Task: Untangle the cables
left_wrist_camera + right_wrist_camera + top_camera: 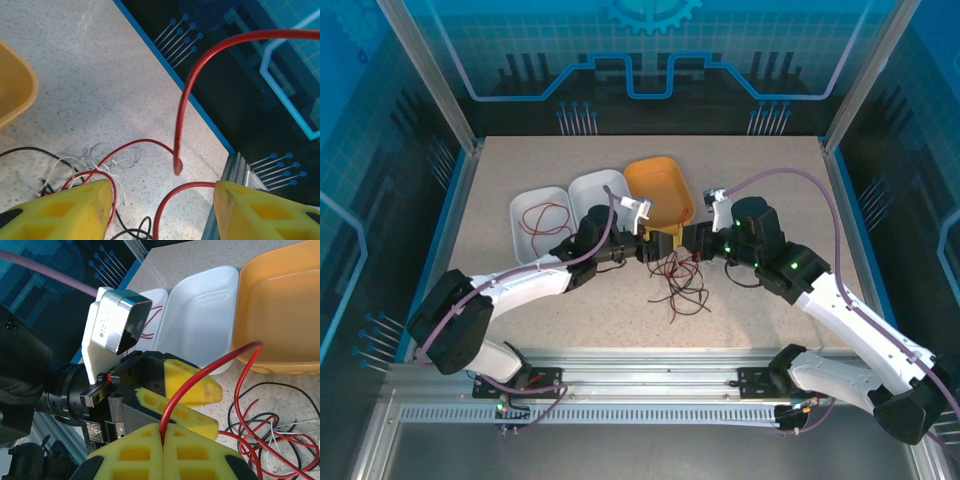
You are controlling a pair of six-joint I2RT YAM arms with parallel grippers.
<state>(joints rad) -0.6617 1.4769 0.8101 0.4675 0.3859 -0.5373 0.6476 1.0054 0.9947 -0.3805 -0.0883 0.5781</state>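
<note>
The cables (680, 285) lie in a loose tangle of red, black and whitish wires on the table, just in front of both grippers. My right gripper (163, 434) is shut on a red cable (210, 371) that rises from its pads and arcs over toward the tangle (270, 437). My left gripper (162, 210) is open, its yellow fingers (65, 210) wide apart above the table. A red cable (187, 90) loops between them without being pinched. Whitish wires (100, 155) and a black wire (131, 231) lie beside its left finger. In the top view the two grippers (655, 248) (692, 240) nearly meet.
Three trays stand behind the grippers: a white one (525, 235) holding a red wire (548, 214), a second white one (595, 190), and an orange one (660, 185). The table's blue right edge (165, 65) and a metal frame post (235, 170) lie far beyond the left gripper.
</note>
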